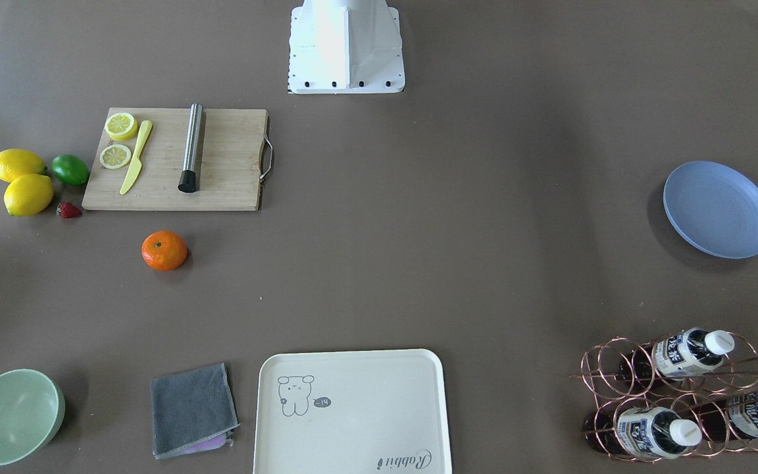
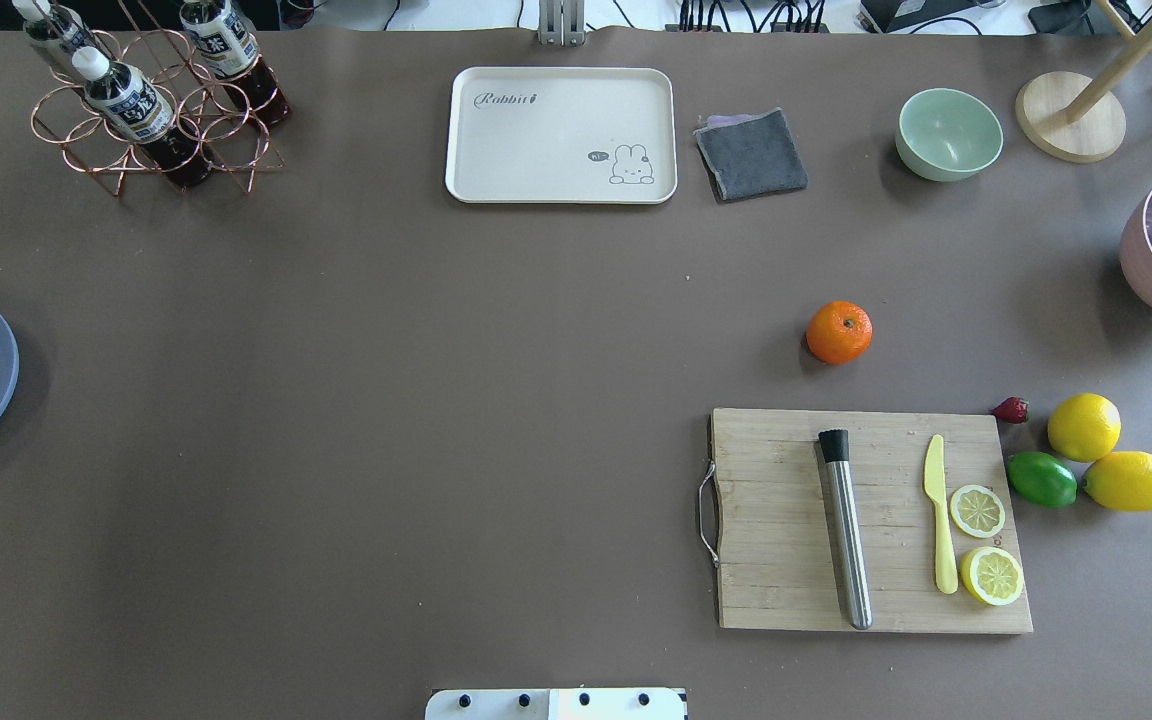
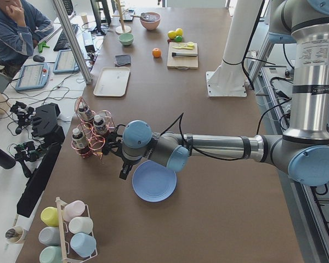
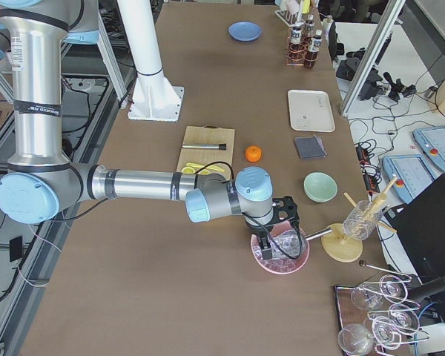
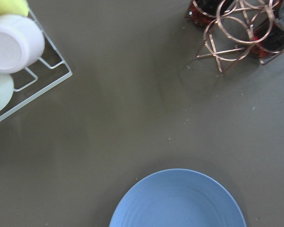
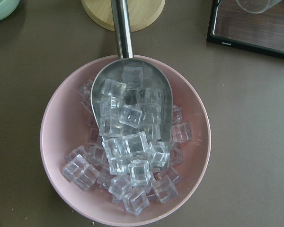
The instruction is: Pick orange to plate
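Note:
The orange (image 2: 839,332) sits alone on the brown table, just beyond the cutting board (image 2: 871,520); the front view shows the orange (image 1: 164,251) too. The blue plate (image 1: 718,209) lies bare at the far left end, and the plate (image 5: 180,201) also fills the bottom of the left wrist view. My left gripper (image 3: 123,173) hangs over the plate's outer edge in the left side view; it is open. My right gripper (image 4: 267,243) hovers above a pink bowl of ice, far from the orange, open too. No fingers show in either wrist view.
The board carries a metal muddler (image 2: 846,528), a yellow knife and lemon slices. Two lemons (image 2: 1084,427), a lime (image 2: 1042,479) and a strawberry lie beside it. A cream tray (image 2: 561,135), grey cloth (image 2: 751,153), green bowl (image 2: 948,133), bottle rack (image 2: 151,100) and ice bowl (image 6: 199,142) line the edges.

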Tool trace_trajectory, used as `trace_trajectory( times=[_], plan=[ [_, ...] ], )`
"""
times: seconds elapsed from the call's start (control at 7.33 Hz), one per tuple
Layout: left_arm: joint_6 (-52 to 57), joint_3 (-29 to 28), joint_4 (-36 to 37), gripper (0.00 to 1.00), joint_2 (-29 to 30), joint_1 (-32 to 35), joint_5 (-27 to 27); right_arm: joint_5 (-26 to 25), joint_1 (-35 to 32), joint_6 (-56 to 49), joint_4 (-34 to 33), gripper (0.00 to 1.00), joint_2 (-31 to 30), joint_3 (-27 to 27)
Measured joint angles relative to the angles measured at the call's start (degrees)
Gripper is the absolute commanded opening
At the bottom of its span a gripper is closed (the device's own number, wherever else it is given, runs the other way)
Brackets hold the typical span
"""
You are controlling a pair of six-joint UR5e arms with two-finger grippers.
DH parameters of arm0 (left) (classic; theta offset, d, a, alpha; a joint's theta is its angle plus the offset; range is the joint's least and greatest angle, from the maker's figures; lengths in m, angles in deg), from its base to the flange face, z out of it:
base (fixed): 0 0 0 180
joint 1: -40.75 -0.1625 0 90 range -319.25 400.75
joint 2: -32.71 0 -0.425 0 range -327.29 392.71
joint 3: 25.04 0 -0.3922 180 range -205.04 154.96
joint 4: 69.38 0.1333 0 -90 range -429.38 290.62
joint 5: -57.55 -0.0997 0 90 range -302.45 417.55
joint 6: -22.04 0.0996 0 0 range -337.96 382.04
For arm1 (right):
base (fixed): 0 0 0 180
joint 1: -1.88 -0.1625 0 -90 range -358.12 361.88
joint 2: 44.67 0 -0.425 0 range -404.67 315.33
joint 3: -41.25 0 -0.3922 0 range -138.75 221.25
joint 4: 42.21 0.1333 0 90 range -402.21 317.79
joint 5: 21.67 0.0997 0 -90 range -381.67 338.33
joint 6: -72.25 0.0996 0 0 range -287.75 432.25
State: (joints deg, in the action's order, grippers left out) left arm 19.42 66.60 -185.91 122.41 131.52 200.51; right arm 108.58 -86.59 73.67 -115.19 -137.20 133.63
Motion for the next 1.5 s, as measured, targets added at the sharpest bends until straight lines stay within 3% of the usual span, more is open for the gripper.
trace_trajectory(
  times=[0.27, 0.68, 1.09, 1.5],
  plan=[
    [1.1, -6.1, -6.9, 1.00, 1.7, -0.5, -1.6, 0.0, 4.2, 8.7, 2.2, 1.00, 0.6, 1.9],
    [1.5, -20.2, -17.4, 0.99, 1.2, -1.9, -3.3, -2.7, 14.4, 27.0, 14.4, 1.00, 0.2, 2.9],
    [1.3, -23.9, -20.4, 0.99, -2.1, -5.0, -3.0, -5.4, 21.0, 34.0, 19.3, 1.00, 0.1, 3.2],
    [1.3, -25.8, -21.6, 0.98, -3.1, -7.0, -1.7, -5.7, 22.2, 34.5, 20.3, 1.00, -0.2, 3.4]
  ],
)
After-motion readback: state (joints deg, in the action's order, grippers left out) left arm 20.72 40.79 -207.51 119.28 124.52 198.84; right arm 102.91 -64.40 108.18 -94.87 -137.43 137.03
